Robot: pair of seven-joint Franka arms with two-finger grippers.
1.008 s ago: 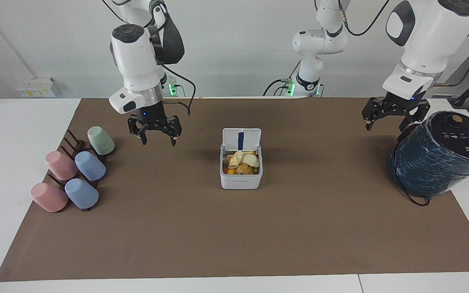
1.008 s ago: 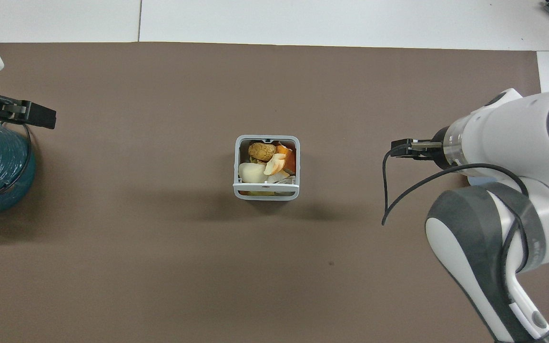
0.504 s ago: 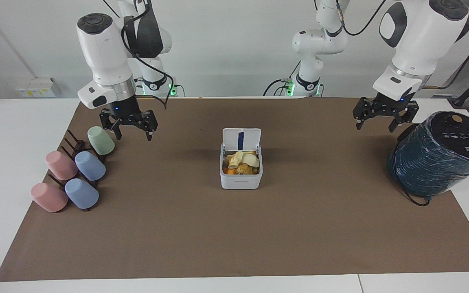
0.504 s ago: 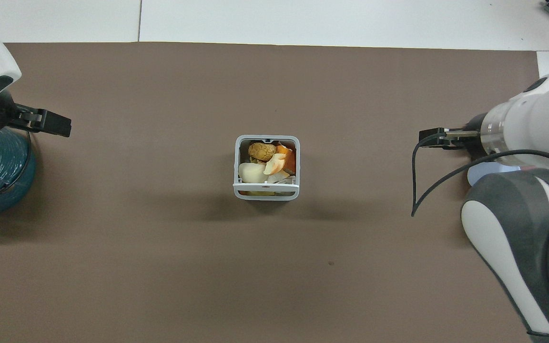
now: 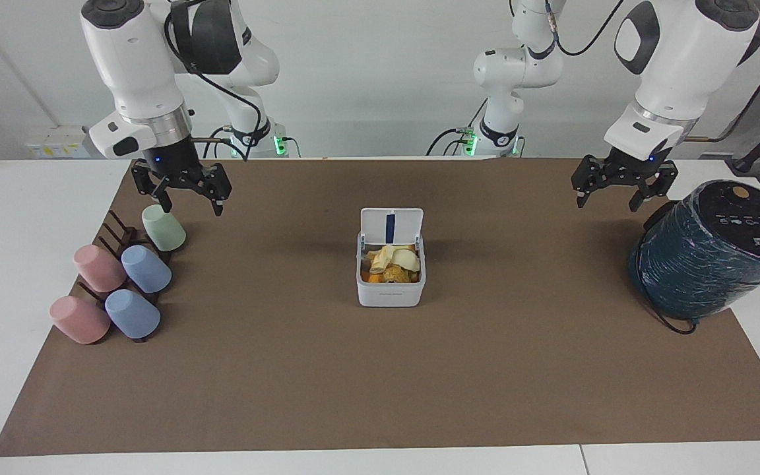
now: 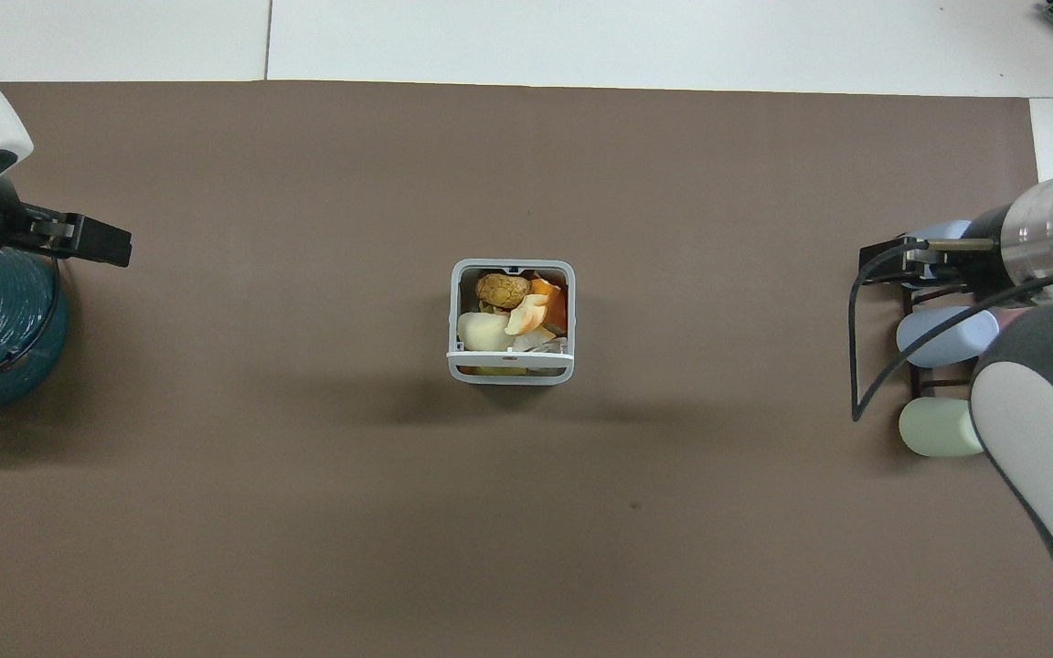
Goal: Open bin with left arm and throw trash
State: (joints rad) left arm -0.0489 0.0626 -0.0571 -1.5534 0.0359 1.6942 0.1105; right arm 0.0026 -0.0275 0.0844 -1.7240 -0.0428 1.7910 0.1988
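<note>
No text can be read. The bin (image 5: 390, 290) carries a faint line of print on the front wall facing away from the robots, perhaps a brand name, too small to make out. The teal cylinder's (image 5: 710, 257) dark top shows small white marks, equally illegible.

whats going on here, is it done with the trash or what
The bin stands mid-table with its lid up and the food scraps inside. Neither arm is handling anything. The left gripper hangs open and empty beside the dark-teal wrapped cylinder. The right gripper, also open and empty, is over the rack of pastel cups. The throwing looks finished.
</note>
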